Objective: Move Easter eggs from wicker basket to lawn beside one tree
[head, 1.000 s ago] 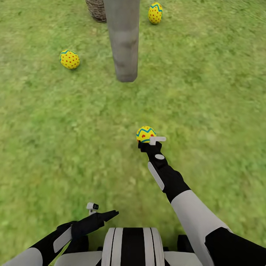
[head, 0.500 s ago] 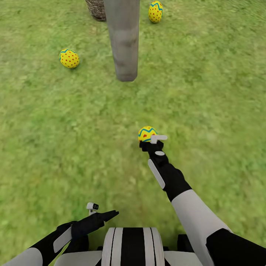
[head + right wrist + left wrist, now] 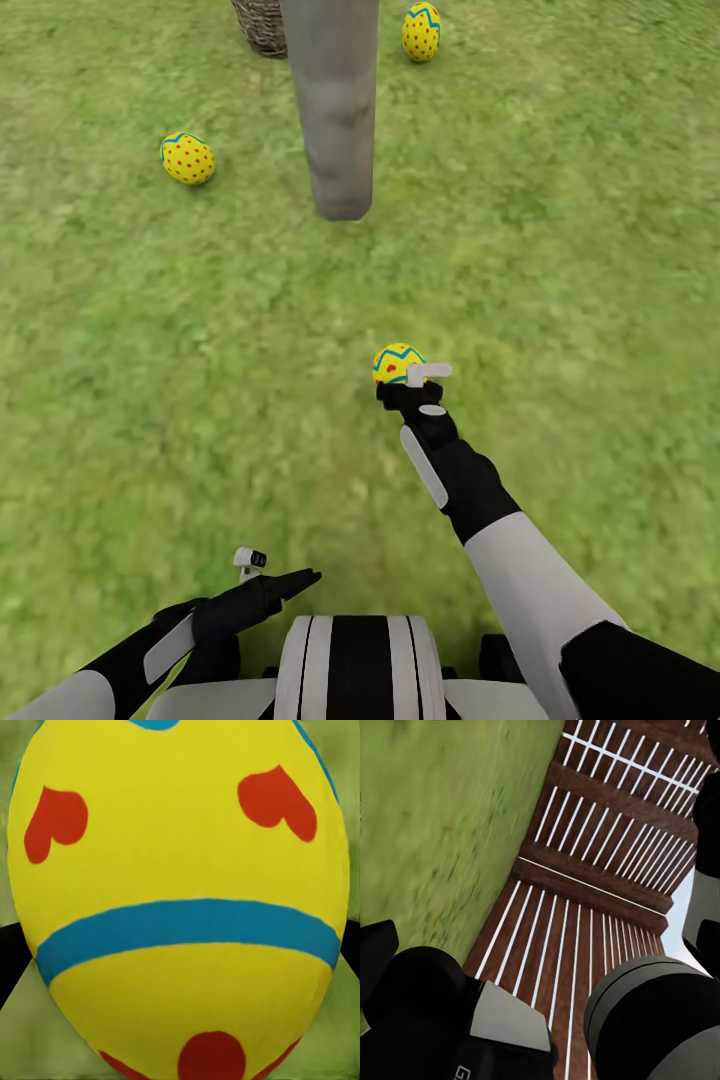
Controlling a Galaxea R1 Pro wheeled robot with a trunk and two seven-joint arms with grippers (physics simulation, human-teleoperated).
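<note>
One egg (image 3: 396,362) sits clamped in the right gripper (image 3: 404,381).

Even, bright daylight is washing over the lawn (image 3: 560,250) in the head view, with no clear direction. Shadows are barely showing: only faint dark smudges are sitting under the eggs (image 3: 187,158) and at the foot of the trunk (image 3: 338,120). The grass is looking soft and smeared, blurring more toward the edges. No glare is appearing. In the left wrist view the fence (image 3: 585,870) slats are reading crisp while the grass is streaking. In the right wrist view the held egg (image 3: 180,892) is looming close, its painted edges slightly fuzzy.
</note>
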